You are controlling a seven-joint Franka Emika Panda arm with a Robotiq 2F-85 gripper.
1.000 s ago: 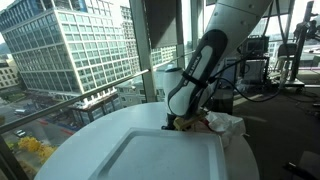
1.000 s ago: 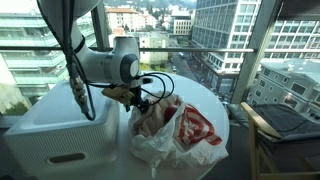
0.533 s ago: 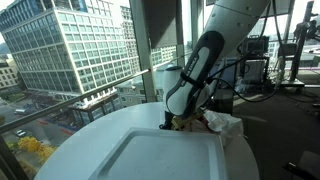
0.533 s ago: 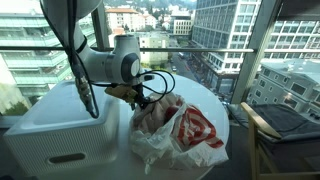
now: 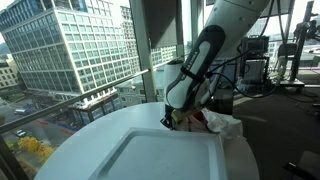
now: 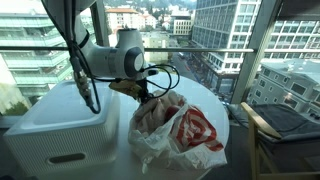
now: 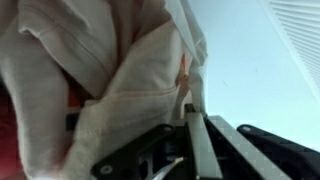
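Bag point(image 6: 178, 126) on table point(image 6: 218, 104), just beside bin point(image 6: 55, 128), under tool point(image 6: 143, 93)

end effector point(image 6: 146, 92) risen slightly from a second ago, shifted further over the plastic bag point(image 6: 192, 130)

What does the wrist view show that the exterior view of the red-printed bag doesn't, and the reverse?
Only the wrist view: the pale cloth and its seam up close, right at the gripper. Only the exterior view: the whole plastic bag with its red print, the white tub beside it, buildings beyond the glass. Both: gripper at the cloth, and the white table.
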